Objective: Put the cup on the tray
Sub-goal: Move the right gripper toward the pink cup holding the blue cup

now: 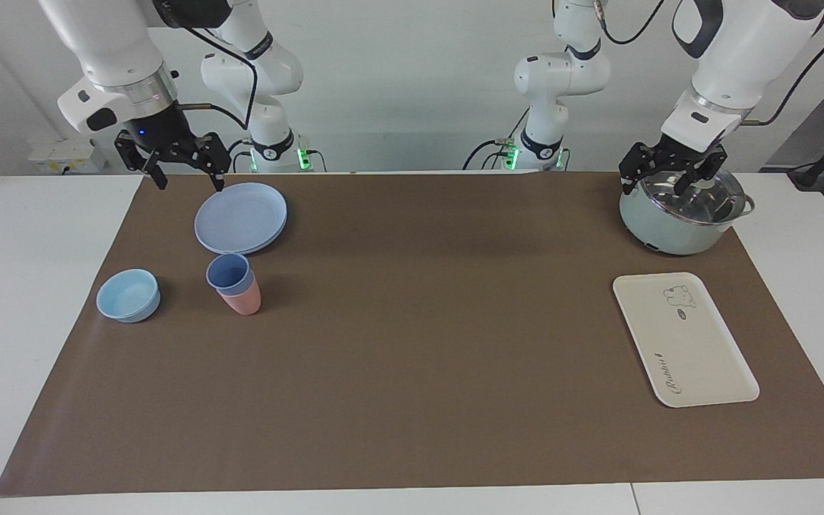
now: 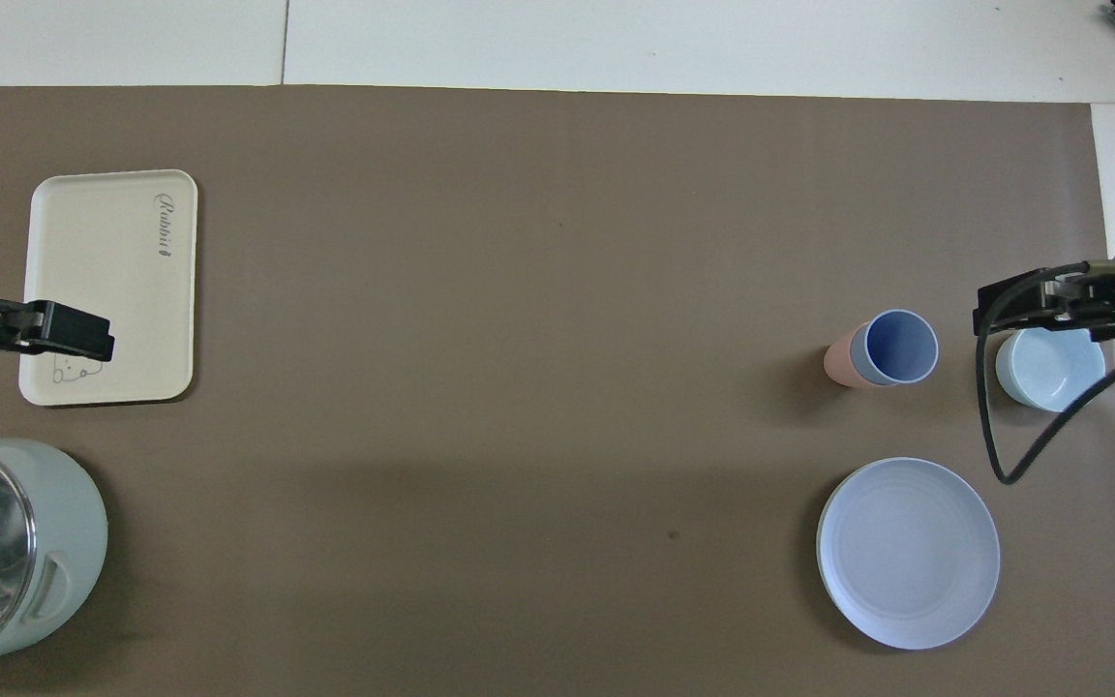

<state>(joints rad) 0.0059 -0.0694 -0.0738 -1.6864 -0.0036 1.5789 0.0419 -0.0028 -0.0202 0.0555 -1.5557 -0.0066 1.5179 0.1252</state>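
Note:
The periwinkle-blue cup (image 1: 228, 272) stands nested inside a pink cup (image 1: 245, 302) at the right arm's end of the brown mat, farther from the robots than the blue plate; it also shows in the overhead view (image 2: 898, 347). The cream tray (image 1: 684, 340) with its bear drawing lies bare at the left arm's end (image 2: 103, 252). My right gripper (image 1: 189, 179) is open and empty, raised near the cups. My left gripper (image 1: 655, 184) is open and empty, raised near the tray.
A round blue plate (image 1: 240, 217) lies nearer to the robots than the cups. A light-blue bowl (image 1: 127, 295) sits beside the cups toward the mat's end. A pale green pot (image 1: 677, 222) with a glass lid stands nearer to the robots than the tray.

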